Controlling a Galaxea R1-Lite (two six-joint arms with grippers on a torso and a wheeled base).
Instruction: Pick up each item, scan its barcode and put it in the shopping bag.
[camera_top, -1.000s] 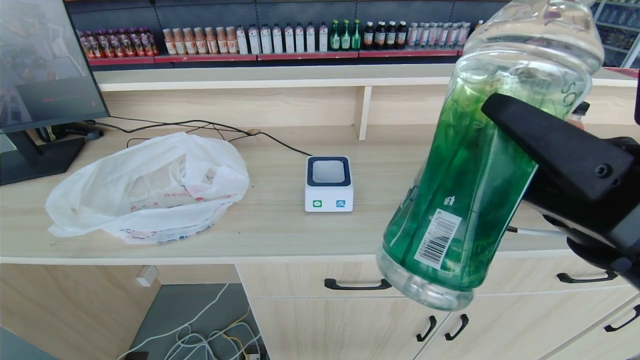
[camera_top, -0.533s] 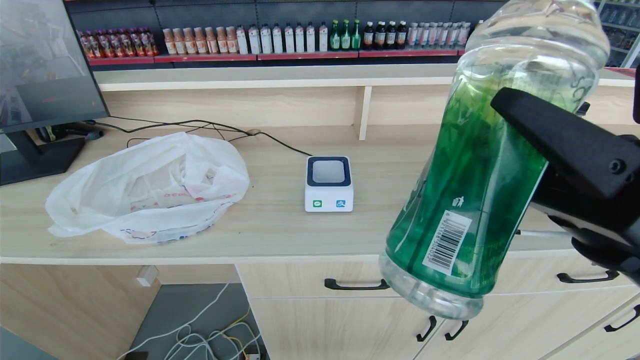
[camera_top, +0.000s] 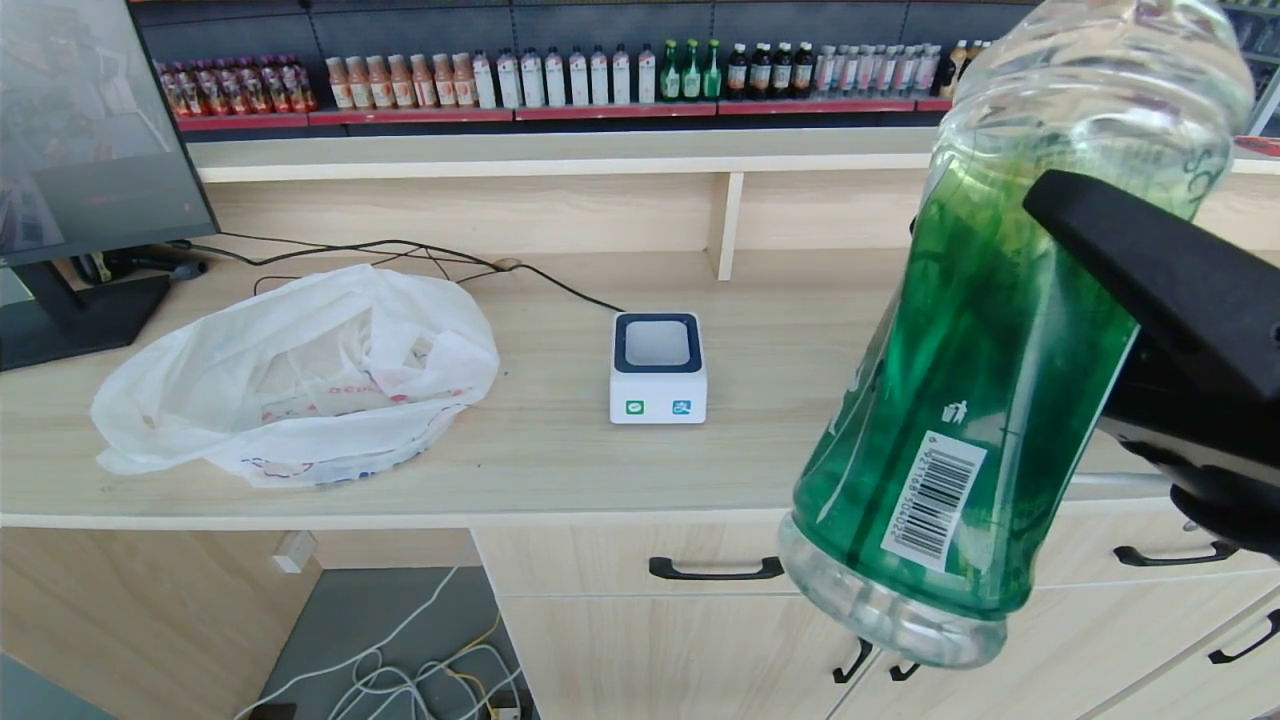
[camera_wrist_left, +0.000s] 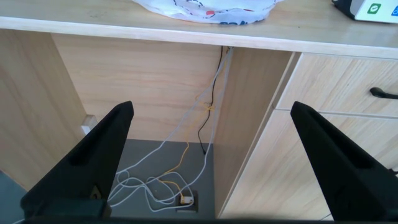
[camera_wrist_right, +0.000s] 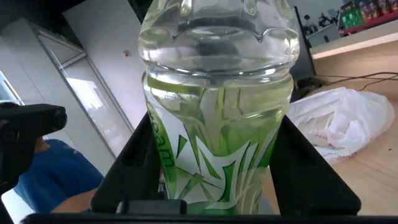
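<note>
The right gripper (camera_top: 980, 215) clamps a clear green-labelled plastic bottle (camera_top: 960, 400) at frame right; its barcode (camera_top: 933, 500) likely must next face the central white scanner (camera_top: 657, 368).

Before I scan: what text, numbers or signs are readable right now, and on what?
Green-labelled bottle: barcode with digits alongside, too small to read; white litter-bin sign above it.
Shopping bag: red print, blurred.
Scanner: green icon and blue icon, no legible words.
Shelf bottles: labels too small.
</note>
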